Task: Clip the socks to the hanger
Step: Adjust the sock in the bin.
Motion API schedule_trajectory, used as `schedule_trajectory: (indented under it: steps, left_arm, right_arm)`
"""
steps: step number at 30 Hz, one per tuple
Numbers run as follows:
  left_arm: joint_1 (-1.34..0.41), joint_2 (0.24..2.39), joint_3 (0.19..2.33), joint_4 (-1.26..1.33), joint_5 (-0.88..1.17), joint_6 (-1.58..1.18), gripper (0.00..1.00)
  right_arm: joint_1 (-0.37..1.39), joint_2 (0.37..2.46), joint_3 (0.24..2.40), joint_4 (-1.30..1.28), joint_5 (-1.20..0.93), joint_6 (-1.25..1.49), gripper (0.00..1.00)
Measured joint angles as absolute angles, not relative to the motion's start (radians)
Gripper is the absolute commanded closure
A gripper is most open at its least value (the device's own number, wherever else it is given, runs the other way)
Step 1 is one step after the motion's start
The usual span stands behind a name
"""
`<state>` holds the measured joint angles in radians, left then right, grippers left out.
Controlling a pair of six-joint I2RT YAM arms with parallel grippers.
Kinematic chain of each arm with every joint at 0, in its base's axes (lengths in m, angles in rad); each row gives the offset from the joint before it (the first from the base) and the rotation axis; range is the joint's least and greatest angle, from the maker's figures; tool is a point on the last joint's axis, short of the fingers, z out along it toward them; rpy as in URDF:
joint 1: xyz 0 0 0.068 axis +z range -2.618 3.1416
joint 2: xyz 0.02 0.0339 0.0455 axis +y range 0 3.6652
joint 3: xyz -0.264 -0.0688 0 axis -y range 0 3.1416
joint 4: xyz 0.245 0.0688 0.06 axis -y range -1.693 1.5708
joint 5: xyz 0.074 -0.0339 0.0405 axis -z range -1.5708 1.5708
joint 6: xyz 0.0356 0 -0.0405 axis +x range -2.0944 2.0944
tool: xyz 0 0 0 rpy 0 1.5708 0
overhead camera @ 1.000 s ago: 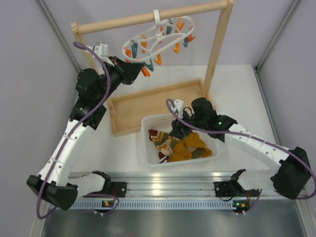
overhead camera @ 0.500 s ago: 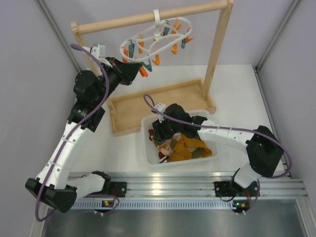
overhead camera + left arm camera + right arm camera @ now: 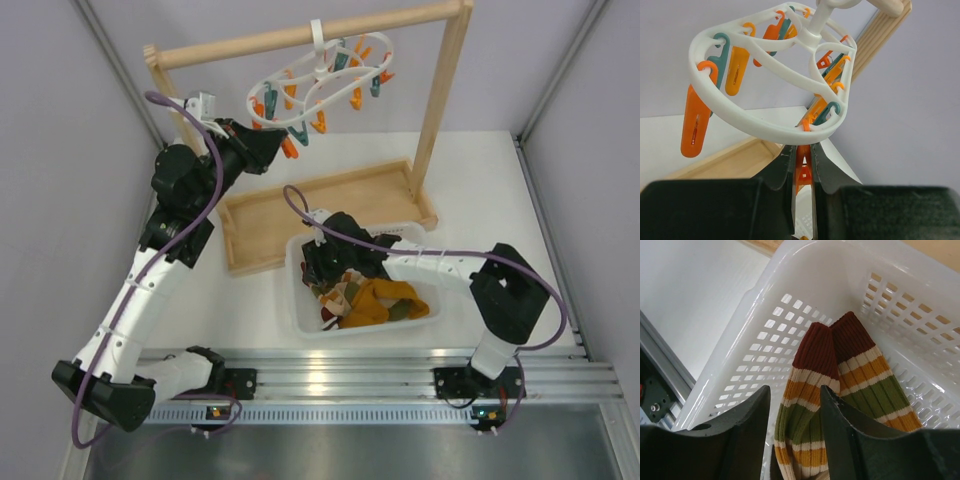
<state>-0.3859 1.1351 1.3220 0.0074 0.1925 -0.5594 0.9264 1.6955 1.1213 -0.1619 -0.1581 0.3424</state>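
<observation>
The white oval hanger [image 3: 320,80] hangs by its hook from the wooden rail, with orange and teal pegs; it also fills the left wrist view [image 3: 765,117]. My left gripper [image 3: 283,141] is shut on an orange peg [image 3: 803,165] at the hanger's near rim. The socks lie in a white basket [image 3: 296,300]: mustard ones [image 3: 385,300] and striped red, green, cream ones [image 3: 812,390]. My right gripper [image 3: 795,402] is open, down in the basket's left end, its jaws either side of a striped sock.
A shallow wooden tray [image 3: 300,215] lies behind the basket. The tall wooden rail frame [image 3: 445,100] stands over the tray. Grey walls close in left and right. A metal rail [image 3: 340,370] runs along the near edge.
My right gripper has swung left from the basket's middle to its left end, over the striped socks. The hanger tilted slightly; my left gripper stayed on the peg.
</observation>
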Motion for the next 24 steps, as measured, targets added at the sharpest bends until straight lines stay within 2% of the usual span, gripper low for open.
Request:
schedule_trajectory:
  steps: [5,11,16,21,22,23,24]
  left_arm:
    - [-0.386,1.135,1.32,0.011,0.193,-0.572,1.0]
    - [-0.386,1.135,1.314,0.019,0.192,-0.574,1.0]
    - [-0.386,1.135,1.306,0.028,0.192,-0.574,1.0]
    - [-0.386,1.135,1.304,0.033,0.192,-0.574,1.0]
    - [-0.386,1.135,1.303,0.034,0.192,-0.574,1.0]
    - [-0.386,1.135,1.303,0.034,0.192,-0.574,1.0]
    - [-0.386,1.135,1.301,0.035,0.192,-0.574,1.0]
  right_arm:
    - [0.939,1.729,1.143,-0.163,-0.113,0.344,0.58]
    - [0.941,1.769,1.166,-0.149,-0.098,0.344,0.55]
    - [0.942,1.797,1.166,-0.146,-0.087,0.343,0.56]
    - [0.942,1.804,1.166,-0.142,-0.068,0.333,0.7]
    - [0.942,1.804,1.166,-0.142,-0.067,0.33,0.76]
    - [0.942,1.804,1.166,-0.142,-0.065,0.321,0.88]
    - [0.942,1.804,1.165,-0.141,-0.065,0.317,0.94]
